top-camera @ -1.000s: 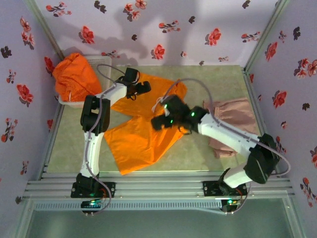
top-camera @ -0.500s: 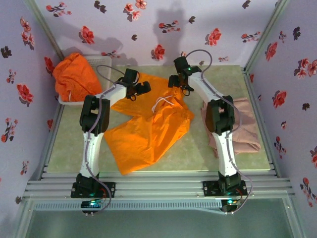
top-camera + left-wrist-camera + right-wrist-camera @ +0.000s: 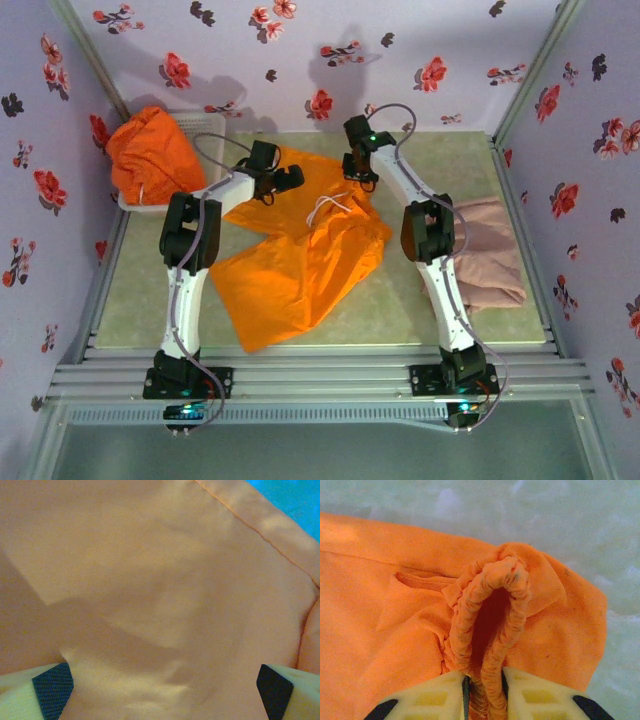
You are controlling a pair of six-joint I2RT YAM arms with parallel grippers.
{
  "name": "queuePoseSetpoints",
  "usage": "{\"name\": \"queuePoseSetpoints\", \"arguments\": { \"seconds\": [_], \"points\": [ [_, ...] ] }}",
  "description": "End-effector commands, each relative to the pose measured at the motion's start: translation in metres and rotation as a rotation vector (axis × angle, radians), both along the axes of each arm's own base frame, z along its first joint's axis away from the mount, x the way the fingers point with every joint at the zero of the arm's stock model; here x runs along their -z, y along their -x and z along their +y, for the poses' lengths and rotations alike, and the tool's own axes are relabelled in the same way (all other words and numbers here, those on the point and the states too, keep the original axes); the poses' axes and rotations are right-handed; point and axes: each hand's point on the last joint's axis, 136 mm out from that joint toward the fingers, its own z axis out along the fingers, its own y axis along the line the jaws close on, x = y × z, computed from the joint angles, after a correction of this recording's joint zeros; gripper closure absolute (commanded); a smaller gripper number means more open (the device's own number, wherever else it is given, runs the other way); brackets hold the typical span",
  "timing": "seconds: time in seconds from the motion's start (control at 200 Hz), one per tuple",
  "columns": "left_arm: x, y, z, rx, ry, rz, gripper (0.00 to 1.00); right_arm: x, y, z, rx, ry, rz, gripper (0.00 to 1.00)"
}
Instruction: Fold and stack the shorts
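Shorts number three, and none sits on another, so no stack exists yet. One spread orange pair (image 3: 300, 270) lies open across the middle of the table (image 3: 400, 300), its legs spread toward the left and its waist toward 2 o'clock, with the white drawstring (image 3: 325, 205) loose on top. A second heaped orange pair (image 3: 150, 150) is piled in the white basket (image 3: 205, 120) at 10 o'clock, unfolded. The pink-beige pair (image 3: 490, 260) rests at 3 o'clock, partly behind the right arm. It looks compact, but whether it counts as properly folded I cannot tell.

The right gripper (image 3: 358, 172) is at the 12 o'clock edge of the spread orange pair. In its wrist view the right gripper (image 3: 482, 685) is clenched on the gathered elastic waistband (image 3: 490, 590), which loops up out of the pinched jaws. The left gripper (image 3: 290, 178) hovers near the 11 o'clock corner of the same garment. Seen from its wrist, the left gripper (image 3: 162, 687) stands released, fingers wide apart over smooth orange cloth and gripping nothing.

My reading is that the work is in its early part: the first fold of the spread orange pair is being set up, with one waist corner seized and the other not yet taken. Left to do: fold this pair, fetch and fold the basket pair, then pile all three
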Motion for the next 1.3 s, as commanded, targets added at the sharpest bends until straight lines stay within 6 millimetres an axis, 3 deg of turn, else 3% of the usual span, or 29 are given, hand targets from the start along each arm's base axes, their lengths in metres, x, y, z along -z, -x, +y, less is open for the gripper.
{"name": "queuePoseSetpoints", "arguments": {
  "seconds": [0.0, 0.035, 0.185, 0.36, 0.48, 0.68, 0.75, 0.815, 0.925, 1.065, 1.17, 1.295],
  "points": [
    [0.065, 0.037, 0.029, -0.033, -0.077, 0.209, 0.01, 0.005, -0.002, -0.012, 0.022, 0.009, 0.021, 0.93],
    [0.066, 0.037, 0.031, -0.037, -0.079, 0.211, 0.01, 0.001, -0.004, -0.015, 0.027, 0.004, 0.017, 1.00],
    [0.069, 0.039, 0.045, -0.070, -0.085, 0.211, 0.01, -0.030, -0.010, -0.034, 0.035, -0.007, -0.019, 1.00],
    [0.073, 0.040, 0.066, -0.136, -0.066, 0.230, 0.01, -0.067, -0.008, -0.074, 0.052, 0.044, -0.069, 1.00],
    [0.069, 0.038, 0.069, -0.147, -0.058, 0.219, 0.01, -0.064, -0.003, -0.106, 0.090, 0.082, -0.049, 0.98],
    [0.069, 0.038, 0.079, -0.180, -0.050, 0.219, 0.00, -0.040, 0.004, -0.135, 0.140, 0.089, 0.021, 0.93],
    [0.069, 0.037, 0.081, -0.188, -0.046, 0.217, 0.01, -0.033, 0.002, -0.141, 0.156, 0.082, 0.028, 0.84],
    [0.065, 0.034, 0.079, -0.183, -0.039, 0.204, 0.01, -0.030, 0.001, -0.142, 0.160, 0.069, 0.034, 0.68],
    [0.042, 0.026, 0.072, -0.161, 0.004, 0.155, 0.01, -0.037, -0.001, -0.140, 0.153, 0.048, 0.023, 0.43],
    [-0.005, 0.017, 0.060, -0.126, 0.059, 0.059, 0.01, -0.071, 0.007, -0.133, 0.141, -0.008, -0.024, 0.31],
    [-0.045, 0.014, 0.047, -0.087, 0.104, -0.013, 0.01, -0.102, 0.026, -0.115, 0.111, -0.109, -0.084, 0.23],
    [-0.086, 0.018, 0.027, -0.037, 0.135, -0.081, 0.01, -0.118, 0.068, -0.098, 0.073, -0.143, -0.126, 0.18]
  ]
}}
